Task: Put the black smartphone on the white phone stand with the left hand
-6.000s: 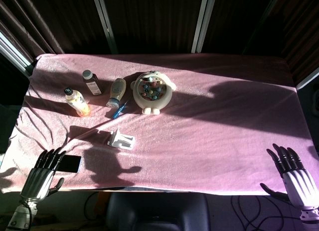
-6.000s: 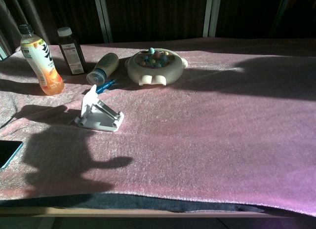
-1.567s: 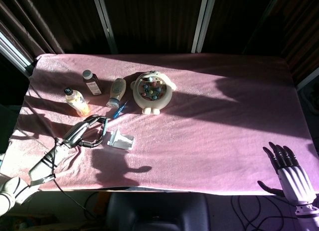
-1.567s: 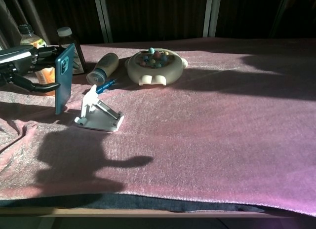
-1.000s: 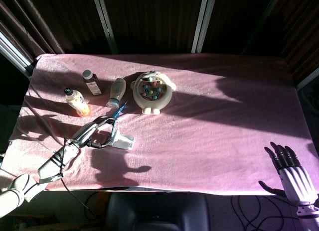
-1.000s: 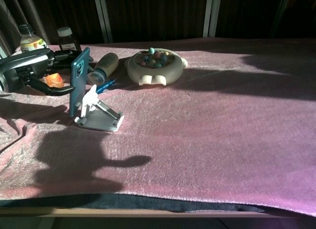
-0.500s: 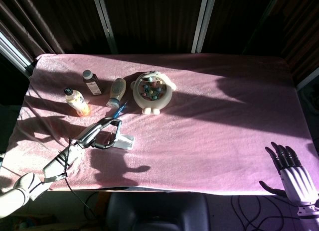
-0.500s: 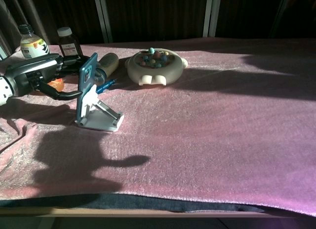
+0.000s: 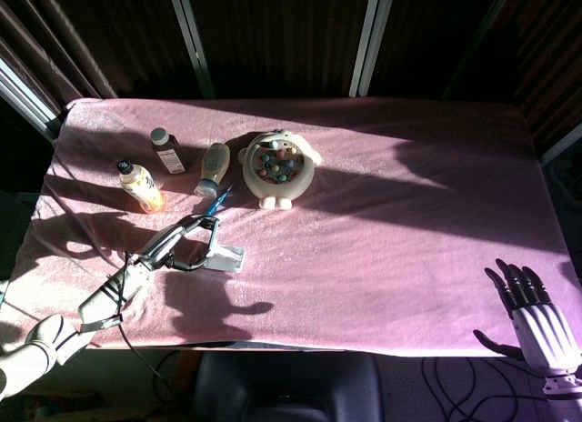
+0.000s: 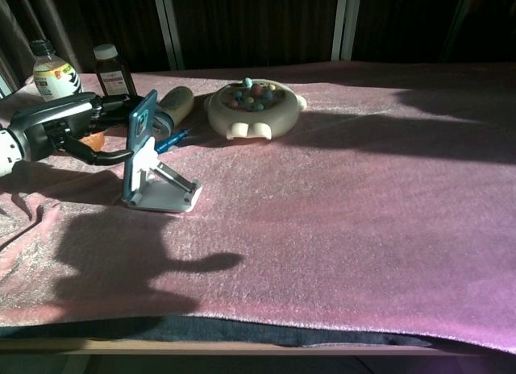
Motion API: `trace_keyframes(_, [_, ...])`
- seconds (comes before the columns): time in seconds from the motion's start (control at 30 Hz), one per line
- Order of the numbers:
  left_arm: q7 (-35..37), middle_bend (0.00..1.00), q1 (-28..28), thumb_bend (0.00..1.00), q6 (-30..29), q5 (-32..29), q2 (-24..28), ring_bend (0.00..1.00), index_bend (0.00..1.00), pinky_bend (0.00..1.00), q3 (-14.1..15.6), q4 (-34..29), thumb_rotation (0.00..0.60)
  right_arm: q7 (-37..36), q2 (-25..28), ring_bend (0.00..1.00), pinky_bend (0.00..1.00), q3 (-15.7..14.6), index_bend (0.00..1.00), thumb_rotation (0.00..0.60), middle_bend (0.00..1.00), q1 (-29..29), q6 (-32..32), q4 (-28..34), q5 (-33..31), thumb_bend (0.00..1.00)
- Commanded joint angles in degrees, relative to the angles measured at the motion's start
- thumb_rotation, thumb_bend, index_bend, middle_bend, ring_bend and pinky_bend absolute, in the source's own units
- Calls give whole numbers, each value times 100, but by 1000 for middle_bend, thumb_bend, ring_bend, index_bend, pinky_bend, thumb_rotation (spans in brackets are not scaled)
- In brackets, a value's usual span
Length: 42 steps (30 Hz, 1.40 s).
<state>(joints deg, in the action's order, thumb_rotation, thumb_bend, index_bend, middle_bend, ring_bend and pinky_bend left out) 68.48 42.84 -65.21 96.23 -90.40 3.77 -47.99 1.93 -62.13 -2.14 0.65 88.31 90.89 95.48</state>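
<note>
Your left hand (image 10: 68,126) grips the black smartphone (image 10: 142,126), a thin slab with a glossy teal back, holding it upright against the back plate of the white phone stand (image 10: 164,189), a hard angular plastic wedge on the nubby pink table cloth (image 10: 339,197). Your right hand (image 9: 536,324) hangs off the near table edge, fingers spread and holding nothing.

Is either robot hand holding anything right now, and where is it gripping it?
The left hand holds the black smartphone upright by its edges, against the white phone stand. The right hand holds nothing, fingers spread.
</note>
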Motion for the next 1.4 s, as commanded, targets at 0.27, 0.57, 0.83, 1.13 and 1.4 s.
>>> trace_keyframes(0.27, [200,606,-1,312,-9,-34,-76,300,460,42,49,114,600,-27,5,0,0,2,0,600,0,-6,18,-3,7,319])
trace_keyframes(0.57, [322,264,17,292,-12,-70,-91,113,175,13,51,117,600,-51,9,0,0,3,0,600,0,-11,40,-11,21,319])
trace_keyframes(0.83, [434,27,36,264,61,-128,-55,1,3,0,48,28,600,-76,10,0,0,6,0,600,0,-16,59,-27,28,319])
trace_keyframes(1.13, [492,0,-36,260,-164,-155,119,0,0,0,-3,-169,600,-105,21,0,0,5,0,600,0,-22,79,-37,42,319])
trace_keyframes(1.4, [-849,0,-824,269,-896,-348,1088,0,0,0,143,-1221,600,-143,33,0,0,10,0,600,0,-26,85,-47,29,318])
